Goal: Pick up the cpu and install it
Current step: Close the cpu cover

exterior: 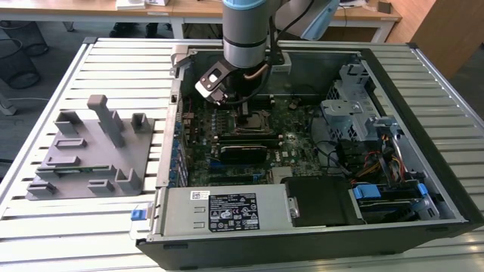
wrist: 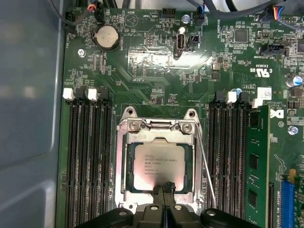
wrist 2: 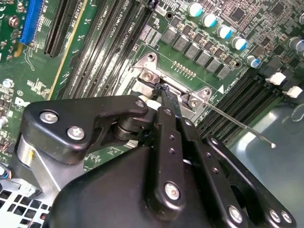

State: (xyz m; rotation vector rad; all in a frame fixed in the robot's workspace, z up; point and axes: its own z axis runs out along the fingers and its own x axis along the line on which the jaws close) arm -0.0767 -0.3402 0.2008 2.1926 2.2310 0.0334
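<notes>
**CPU sitting in the socket, gripper pinched shut above it**

In the first wrist view the cpu is lying flat inside the silver socket frame, its grey metal top facing up. The gripper is hovering at the chip's near edge with its fingertips pressed together and no gap between them; whether they are touching the chip, one cannot tell. The thin socket lever is running just beside the frame. Black memory slots are flanking the socket on both sides, and a green memory stick is standing further out. In the exterior view the arm is reaching down into the open computer case, with the grey fixture well apart on the slatted table.
</notes>
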